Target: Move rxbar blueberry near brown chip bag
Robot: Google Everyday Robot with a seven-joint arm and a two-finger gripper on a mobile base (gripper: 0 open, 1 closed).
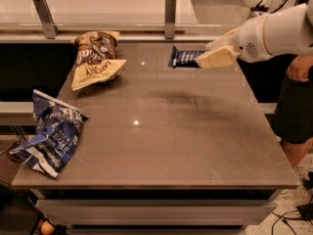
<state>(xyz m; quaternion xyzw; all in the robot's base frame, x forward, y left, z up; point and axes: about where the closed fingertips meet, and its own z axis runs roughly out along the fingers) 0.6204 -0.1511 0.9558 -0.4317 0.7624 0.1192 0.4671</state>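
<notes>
Our jaws are clamped on the right end of the rxbar blueberry (183,58). The dark blue wrapper sticks out leftward from them, roughly level. The gripper (204,60) hangs over the far right part of the counter (195,146), and a soft shadow on the surface below suggests the bar is carried in the air rather than resting.

We judge the bar to be light and fairly stiff for its size. It holds its line from an end pinch without drooping, so this grip looks adequate for a short carry. The foil is probably slick, and a hold across the flat faces nearer the middle would be steadier. As it is, we would avoid quick swings that could let it pivot or slide out.

Well to the left, near the far edge, lies the brown chip bag (96,58), with open surface between it and the bar. We would set the bar down just beside its right edge, not on the crinkly bag itself. A blue and white chip bag (50,137) sits crumpled at the near left corner, apart from our path. A person (295,97) stands by the right side.
</notes>
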